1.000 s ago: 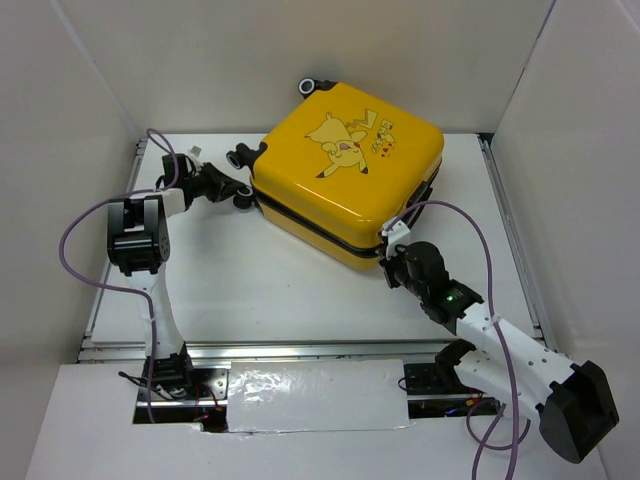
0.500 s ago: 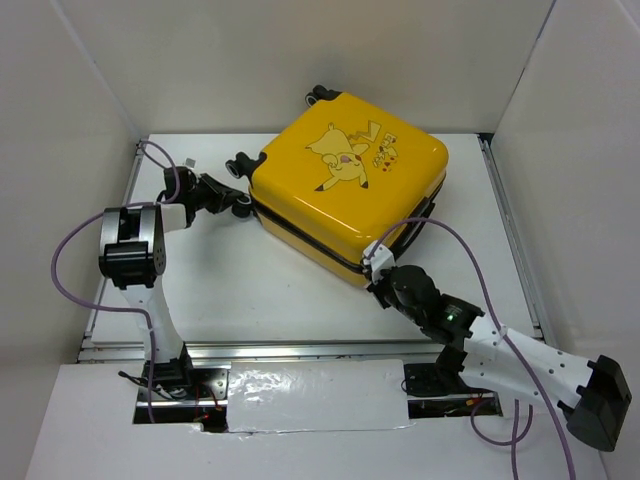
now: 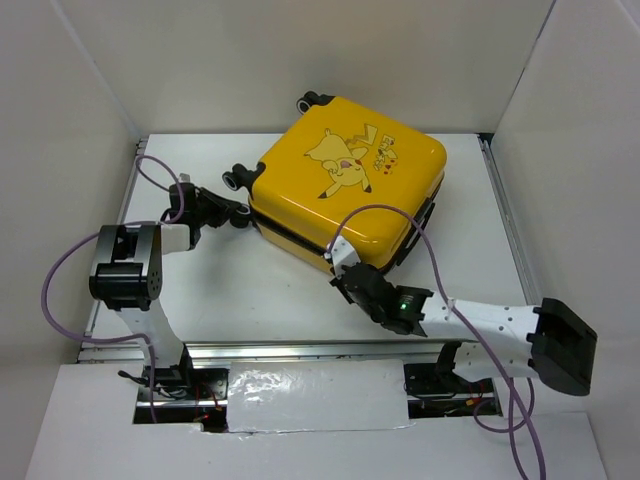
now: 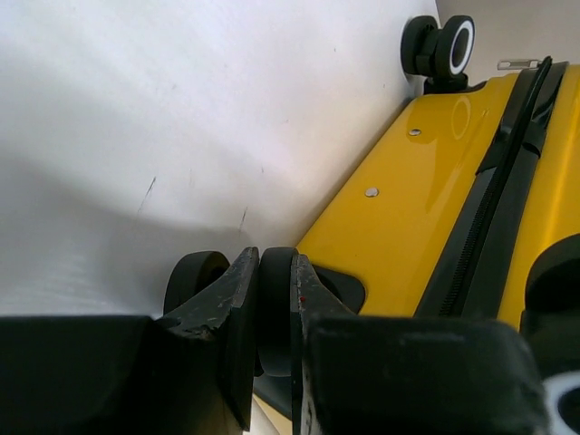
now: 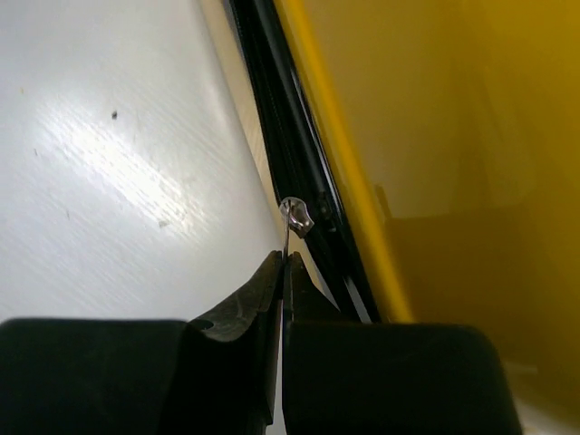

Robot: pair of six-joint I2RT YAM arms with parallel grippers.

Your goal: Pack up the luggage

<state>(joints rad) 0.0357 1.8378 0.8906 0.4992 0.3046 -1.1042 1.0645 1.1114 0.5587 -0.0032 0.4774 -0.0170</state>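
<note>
On white table (image 3: pixel 260 290), clamping black wheel (image 4: pixel 275 317) of yellow Pikachu suitcase (image 3: pixel 350 185) with left gripper (image 4: pixel 275 258), pinching zipper pull (image 5: pixel 295 216) tight with right gripper (image 5: pixel 284 263).

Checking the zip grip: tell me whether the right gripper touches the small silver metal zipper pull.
Touching. Right wrist view: the right gripper shut on the silver zipper pull, tab pinched between its jaws.

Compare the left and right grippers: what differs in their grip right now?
The left gripper clamps a black wheel at the left corner of the luggage; the right gripper pinches the thin metal zipper pull along its near edge. Left jaws stand apart by the wheel's thickness; right jaws almost touch. Shared: both are shut on a part of the luggage.
</note>
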